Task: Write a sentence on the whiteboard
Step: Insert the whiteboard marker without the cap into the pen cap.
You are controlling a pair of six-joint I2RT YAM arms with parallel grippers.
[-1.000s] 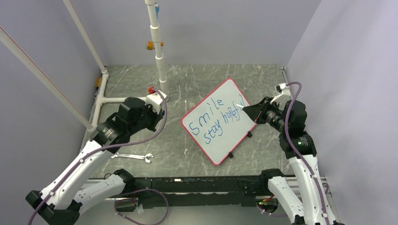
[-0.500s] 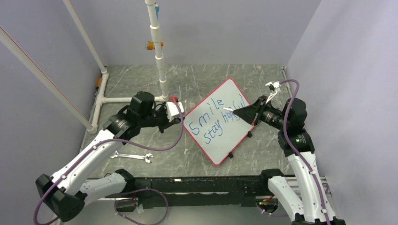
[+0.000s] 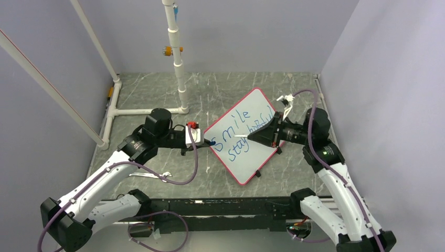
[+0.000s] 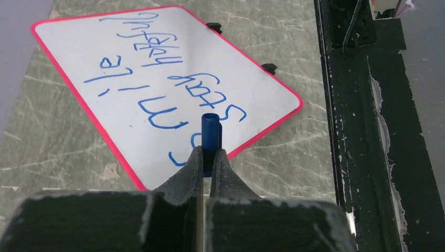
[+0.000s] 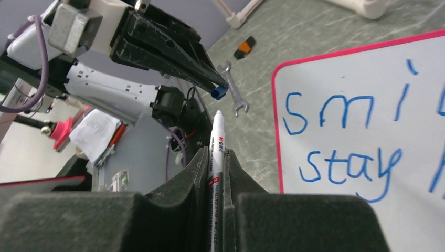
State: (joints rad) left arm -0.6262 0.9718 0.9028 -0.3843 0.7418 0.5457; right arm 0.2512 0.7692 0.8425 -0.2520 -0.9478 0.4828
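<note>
From above, the whiteboard (image 3: 251, 164) lies askew, with the sentence (image 3: 239, 139) in blue across it. The left gripper (image 3: 205, 142) sits at the whiteboard's left corner and the right gripper (image 3: 253, 137) hangs over its middle. At the left wrist, the fingers pinch a blue cap (image 4: 210, 134) over the whiteboard's edge. At the right wrist, the fingers clamp a white marker (image 5: 216, 137), its tip aimed past the whiteboard's left edge toward the cap. A wrench (image 5: 234, 96) lies beyond that edge.

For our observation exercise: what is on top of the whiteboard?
Blue handwriting, the sentence, in two lines on the whiteboard. From above, the right claw and its marker cover part of the second line.
</note>
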